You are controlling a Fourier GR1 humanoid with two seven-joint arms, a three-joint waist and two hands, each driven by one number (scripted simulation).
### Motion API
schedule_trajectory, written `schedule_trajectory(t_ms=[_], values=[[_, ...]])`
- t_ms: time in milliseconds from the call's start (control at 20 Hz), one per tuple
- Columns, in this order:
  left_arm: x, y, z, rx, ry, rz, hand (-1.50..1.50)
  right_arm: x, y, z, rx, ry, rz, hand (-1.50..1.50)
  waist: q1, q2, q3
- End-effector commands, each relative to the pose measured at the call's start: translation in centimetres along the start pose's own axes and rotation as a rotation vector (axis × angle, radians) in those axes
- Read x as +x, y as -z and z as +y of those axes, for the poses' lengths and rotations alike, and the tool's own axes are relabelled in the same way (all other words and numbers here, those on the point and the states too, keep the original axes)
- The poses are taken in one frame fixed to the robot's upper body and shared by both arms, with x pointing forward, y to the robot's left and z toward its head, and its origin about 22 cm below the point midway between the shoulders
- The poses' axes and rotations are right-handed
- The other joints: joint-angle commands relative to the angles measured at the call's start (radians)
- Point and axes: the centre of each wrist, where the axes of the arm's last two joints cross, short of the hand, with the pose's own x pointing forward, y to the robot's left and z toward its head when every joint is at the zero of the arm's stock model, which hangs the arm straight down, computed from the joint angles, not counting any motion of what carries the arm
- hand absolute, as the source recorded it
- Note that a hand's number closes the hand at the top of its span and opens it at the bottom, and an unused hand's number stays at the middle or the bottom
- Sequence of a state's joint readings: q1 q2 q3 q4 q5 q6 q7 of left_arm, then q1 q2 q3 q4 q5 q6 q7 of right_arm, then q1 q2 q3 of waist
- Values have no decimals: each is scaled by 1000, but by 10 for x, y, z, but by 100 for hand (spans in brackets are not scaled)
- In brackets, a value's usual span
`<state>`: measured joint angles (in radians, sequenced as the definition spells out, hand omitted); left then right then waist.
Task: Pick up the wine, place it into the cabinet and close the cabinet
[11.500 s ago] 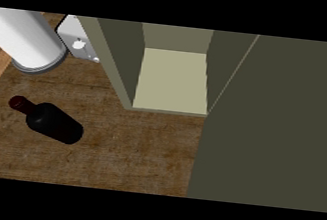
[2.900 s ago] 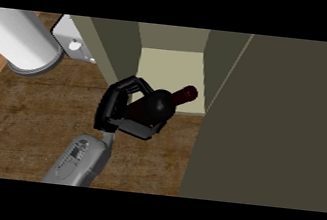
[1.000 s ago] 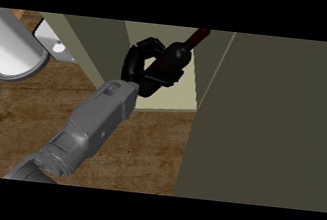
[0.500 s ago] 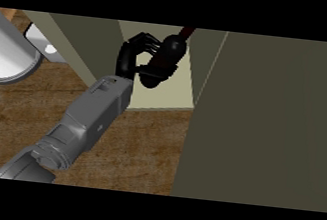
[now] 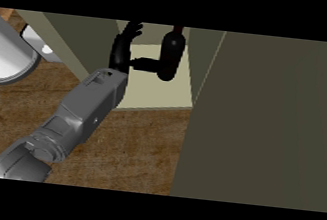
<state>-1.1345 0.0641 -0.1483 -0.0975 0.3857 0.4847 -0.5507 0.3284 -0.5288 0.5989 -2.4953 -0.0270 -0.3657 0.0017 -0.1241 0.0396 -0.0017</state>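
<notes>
One wine bottle (image 5: 171, 53), dark and slim, sits inside the open cabinet (image 5: 82, 35), above the compartment's pale floor (image 5: 157, 95), with its neck pointing toward the top of the view and its wider body lower down. Whether it stands on that floor or is held just off it cannot be told from this steep angle. Just to its left is the left hand (image 5: 120, 53), black, reaching into the compartment beside the bottle. Its fingers (image 5: 132, 30) rise nearly straight and a little spread, clear of the glass, so they do not wrap the bottle. Only the thumb (image 5: 146, 64) stretches sideways across the gap and meets the bottle's body. The hand therefore reads as opened out, touching the bottle rather than clasping it. Behind the hand, the grey forearm (image 5: 87, 108) slants down to the lower left corner of the view, crossing the cabinet's front edge and the brown wooden counter (image 5: 136, 149). Right of the bottle, the cabinet door (image 5: 277, 119) stands open, a broad olive panel filling the right side of the view. At the far left, a large pale grey cylinder (image 5: 2, 55) lies by the cabinet's outer wall, with a small white object (image 5: 45, 48) beside it.
</notes>
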Motion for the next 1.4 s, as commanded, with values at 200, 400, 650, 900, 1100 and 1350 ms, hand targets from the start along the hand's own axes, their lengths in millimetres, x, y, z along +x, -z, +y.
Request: schedule_trajectory(t_ms=[200,400,650,900,1100,1350], values=[[9,10,9,1,-64,-41,-150,29,-6,2,1,119,-32,-150,6,-1,-2],[27,18,4,-67,-137,-81,-150,30,-7,-1,12,87,-20,-150,11,-5,-1],[29,17,1,-109,-284,-129,150,36,-14,-3,8,99,11,-150,20,-16,0],[55,21,-17,-203,-389,-153,150,40,-13,-3,14,98,0,-150,30,-16,-1],[47,6,-37,-250,-395,-137,-150,49,-17,-2,-12,104,20,-150,61,-32,0],[57,11,-38,-260,-435,-128,-150,44,-15,-5,-42,84,10,-150,76,-34,1]])
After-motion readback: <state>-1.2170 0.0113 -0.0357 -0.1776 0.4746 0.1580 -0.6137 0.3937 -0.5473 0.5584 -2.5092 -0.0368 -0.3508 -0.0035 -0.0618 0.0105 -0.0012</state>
